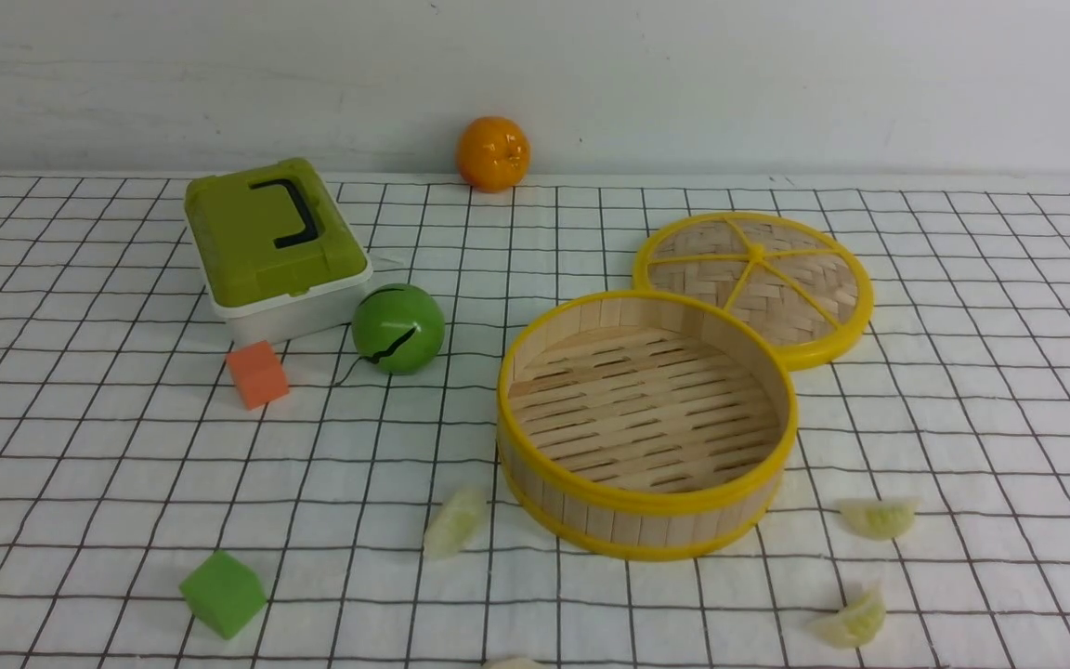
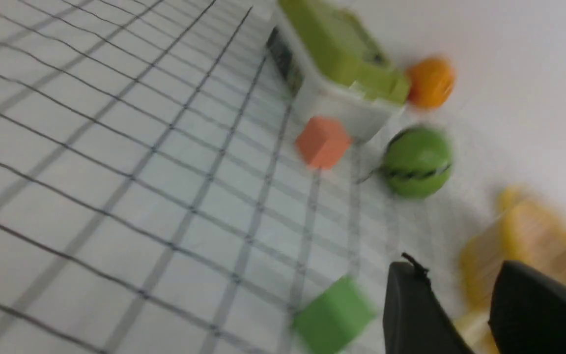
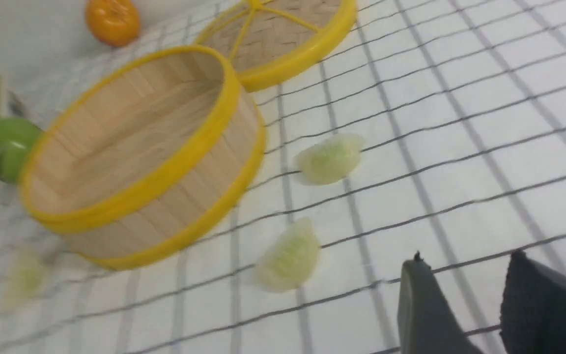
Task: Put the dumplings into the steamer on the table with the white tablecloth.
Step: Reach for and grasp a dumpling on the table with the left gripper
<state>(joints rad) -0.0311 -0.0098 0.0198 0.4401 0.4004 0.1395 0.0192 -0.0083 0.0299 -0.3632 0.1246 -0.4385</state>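
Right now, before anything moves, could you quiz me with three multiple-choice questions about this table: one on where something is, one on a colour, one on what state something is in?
1. Relative to the steamer, where is the flat woven lid?
A) inside it
B) on the cloth behind it, toward the right
C) in front of it, at the near edge

2. What colour is the cube nearest the green-lidded box?
A) orange
B) blue
C) purple

3. What state is the steamer in?
A) covered
B) uncovered and empty
C) uncovered and full

Answers:
1 B: the lid lies flat just past the steamer's far right rim.
2 A: the front view shows that cube plainly orange.
3 B: its slatted floor is bare, and the dumplings lie outside on the cloth.
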